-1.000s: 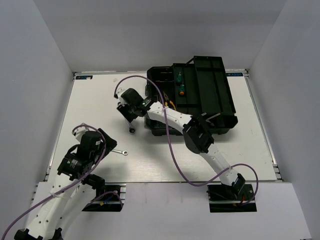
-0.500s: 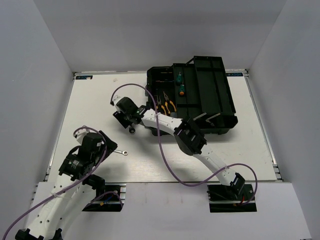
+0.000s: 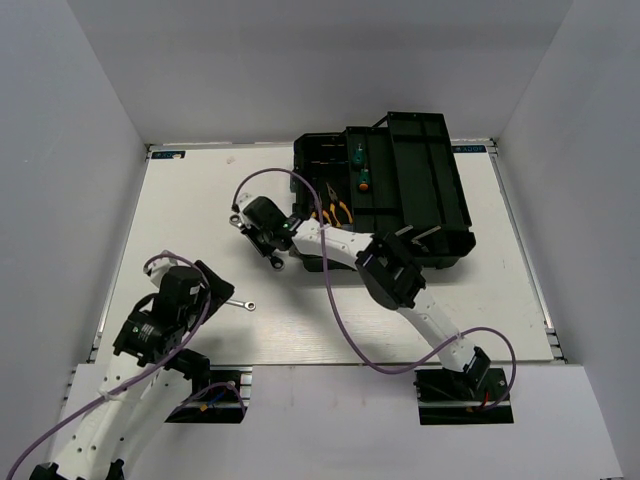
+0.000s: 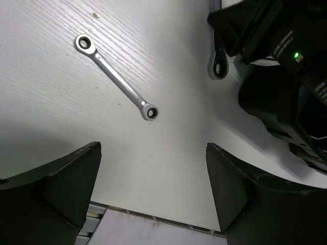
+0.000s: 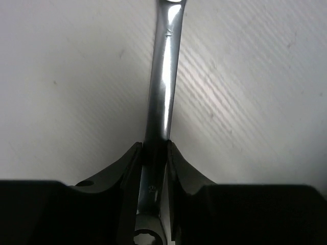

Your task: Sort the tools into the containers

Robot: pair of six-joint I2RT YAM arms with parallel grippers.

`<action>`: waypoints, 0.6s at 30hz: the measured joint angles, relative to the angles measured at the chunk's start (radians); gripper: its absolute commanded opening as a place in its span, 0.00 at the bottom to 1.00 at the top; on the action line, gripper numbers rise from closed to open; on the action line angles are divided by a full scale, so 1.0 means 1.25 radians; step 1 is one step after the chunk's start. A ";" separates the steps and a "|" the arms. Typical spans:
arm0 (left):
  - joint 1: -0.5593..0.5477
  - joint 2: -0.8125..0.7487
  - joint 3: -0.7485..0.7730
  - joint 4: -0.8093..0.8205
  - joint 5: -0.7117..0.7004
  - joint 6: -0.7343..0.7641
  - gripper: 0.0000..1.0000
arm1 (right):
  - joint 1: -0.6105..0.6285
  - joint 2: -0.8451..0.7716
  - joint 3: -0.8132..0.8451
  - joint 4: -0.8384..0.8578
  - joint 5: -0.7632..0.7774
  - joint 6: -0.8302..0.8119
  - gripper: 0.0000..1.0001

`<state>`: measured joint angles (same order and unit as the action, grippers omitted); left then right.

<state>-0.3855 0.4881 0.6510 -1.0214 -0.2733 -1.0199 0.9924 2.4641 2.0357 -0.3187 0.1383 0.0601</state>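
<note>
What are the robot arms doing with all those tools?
They are putting tools away in the black toolbox. The right gripper is pinching the longer wrench on the white table, just left of the box. The left gripper hangs open over the shorter wrench, not touching it. The yellow-handled pliers and green-handled screwdrivers are already inside the box, so only the two wrenches are left.
</note>
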 measured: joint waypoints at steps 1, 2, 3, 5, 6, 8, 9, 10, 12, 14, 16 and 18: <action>0.000 -0.005 0.000 0.000 0.001 -0.001 0.94 | -0.001 -0.015 -0.023 0.000 -0.004 -0.001 0.13; 0.000 -0.011 -0.001 0.000 0.001 -0.001 0.94 | -0.002 -0.034 -0.054 0.003 -0.008 -0.003 0.12; 0.000 -0.016 -0.001 0.000 0.002 -0.001 0.94 | -0.003 -0.052 -0.081 -0.001 -0.012 -0.006 0.12; 0.000 -0.026 -0.002 0.001 0.002 -0.001 0.94 | -0.003 -0.087 -0.134 -0.003 -0.014 -0.014 0.10; 0.000 -0.029 -0.004 0.001 0.003 -0.002 0.94 | -0.003 -0.106 -0.163 -0.001 -0.018 -0.019 0.10; 0.000 -0.032 -0.009 0.004 0.007 -0.002 0.94 | 0.002 -0.138 -0.215 0.008 -0.023 -0.036 0.10; 0.000 -0.032 -0.013 0.006 0.010 -0.002 0.94 | 0.005 -0.157 -0.243 0.008 -0.024 -0.046 0.10; 0.000 -0.032 -0.018 0.008 0.014 -0.002 0.94 | 0.009 -0.174 -0.268 0.007 -0.024 -0.059 0.10; 0.000 -0.032 -0.028 0.010 0.022 -0.002 0.94 | 0.019 -0.197 -0.297 -0.010 -0.024 -0.079 0.12; 0.000 -0.032 -0.031 0.010 0.025 -0.002 0.94 | 0.030 -0.202 -0.300 -0.029 -0.022 -0.099 0.18; 0.000 -0.033 -0.031 0.013 0.027 -0.002 0.94 | 0.041 -0.201 -0.292 -0.046 -0.015 -0.116 0.23; 0.000 -0.036 -0.031 0.016 0.028 -0.002 0.94 | 0.052 -0.190 -0.270 -0.073 0.001 -0.131 0.32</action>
<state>-0.3855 0.4431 0.6121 -1.0016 -0.2379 -1.0222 1.0569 2.2265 1.6985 -0.4095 0.1398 -0.1040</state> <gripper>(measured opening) 0.931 0.288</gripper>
